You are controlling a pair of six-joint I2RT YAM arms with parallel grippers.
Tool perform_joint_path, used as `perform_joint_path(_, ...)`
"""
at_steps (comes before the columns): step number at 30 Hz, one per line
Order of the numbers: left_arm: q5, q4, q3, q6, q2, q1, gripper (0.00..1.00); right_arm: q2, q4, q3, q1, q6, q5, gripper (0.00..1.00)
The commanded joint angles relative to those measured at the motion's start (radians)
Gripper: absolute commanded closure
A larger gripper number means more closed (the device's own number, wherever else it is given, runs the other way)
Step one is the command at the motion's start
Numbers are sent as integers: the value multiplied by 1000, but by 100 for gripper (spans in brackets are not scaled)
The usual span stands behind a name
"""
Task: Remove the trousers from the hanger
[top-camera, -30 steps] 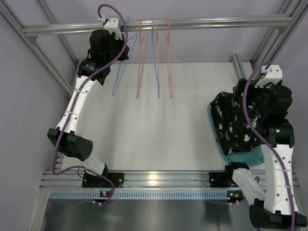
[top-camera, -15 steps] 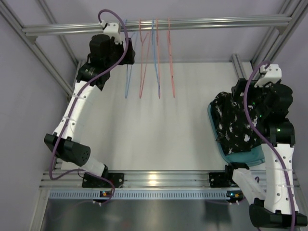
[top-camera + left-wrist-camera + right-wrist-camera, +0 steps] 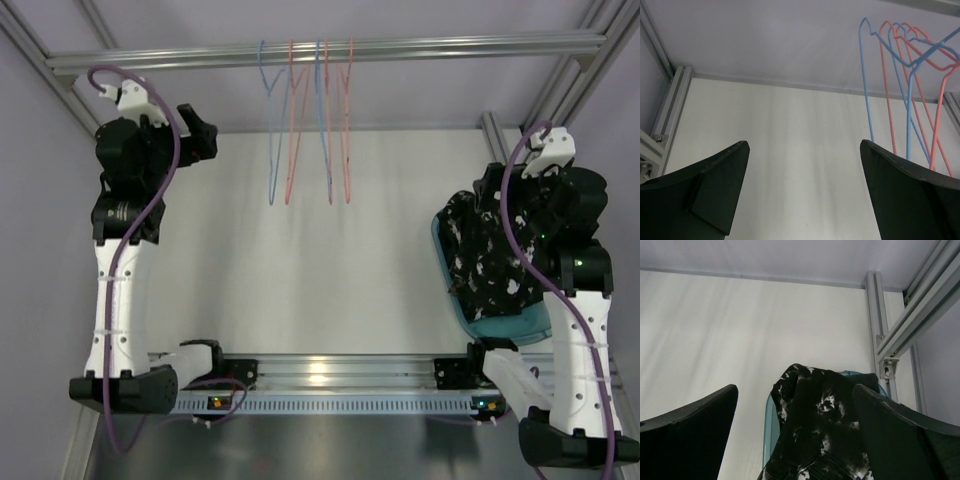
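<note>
The right claw (image 3: 795, 390) hangs spread wide with nothing between its fingers, high above the trousers (image 3: 820, 440), which lie bunched in a teal bin (image 3: 510, 325) at the right side of the worktop (image 3: 330, 270). The cloth is black with white splotches. Whether a second, plain black garment lies among the folds cannot be told from here. It looks soft, limp and light, likely to sag and slide rather than hold any shape, so the best place to take it would be a thick raised fold or the waistband at the top of the heap, pinched deep enough that a thin layer does not slip out. The left claw (image 3: 801, 150) is likewise wide open and empty, raised at the left side and facing the far end. There the blue and red wire hangers (image 3: 305, 130) hang close together from the rail (image 3: 400, 47), all of them bare, so the removal itself appears done.
</note>
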Motion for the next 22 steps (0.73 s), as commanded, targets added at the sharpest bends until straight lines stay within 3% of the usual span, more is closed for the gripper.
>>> perform_joint_path(1, 89, 27, -95, -13, -105, 61, 2, -2, 6, 32, -13, -47, -66, 1)
perform_joint_path(5, 152, -37, -210, 80, -191, 106, 2, -10, -44, -1, -13, -89, -111, 1)
perform_joint_path(10, 114, -198, -347, 177, -228, 112, 2, -72, -51, -100, -13, -133, -157, 0)
perform_joint_path(14, 114, -226, -448, 215, -286, 114, 2, -121, -57, -179, -13, -147, -184, 1)
perform_joint_path(22, 140, -237, -461, 226, -333, 114, 2, -183, -67, -230, -13, -138, -192, 1)
